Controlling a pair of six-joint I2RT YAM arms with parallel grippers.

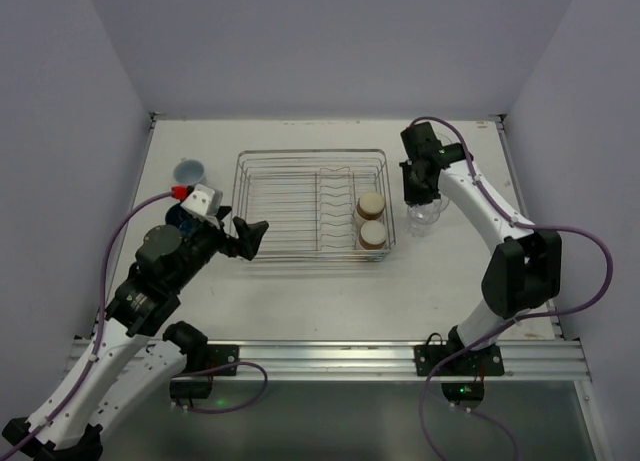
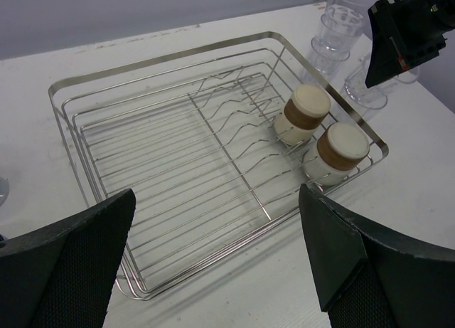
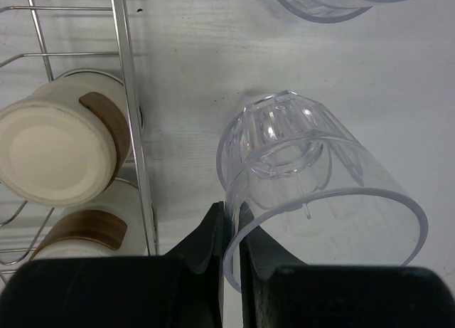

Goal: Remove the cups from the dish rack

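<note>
Fingers (image 3: 207,251) of your right gripper (image 3: 232,228) are pinching the rim wall of a clear tumbler (image 3: 313,193) — one finger inside, one outside. In the top view that tumbler is sitting just beside the dish rack (image 1: 310,203), at its 3 o'clock side; whether it is touching the table (image 1: 300,291) is unclear. A tan cup (image 1: 371,206) and a second tan cup (image 1: 373,234) are lying together inside the rack's 3 o'clock end. Your left gripper (image 1: 245,236) is hovering near the rack's 8 o'clock corner — jaws spread wide, holding nothing. A pale blue cup (image 1: 189,171) is standing on the table at the rack's 10 o'clock, apart from it.
</note>
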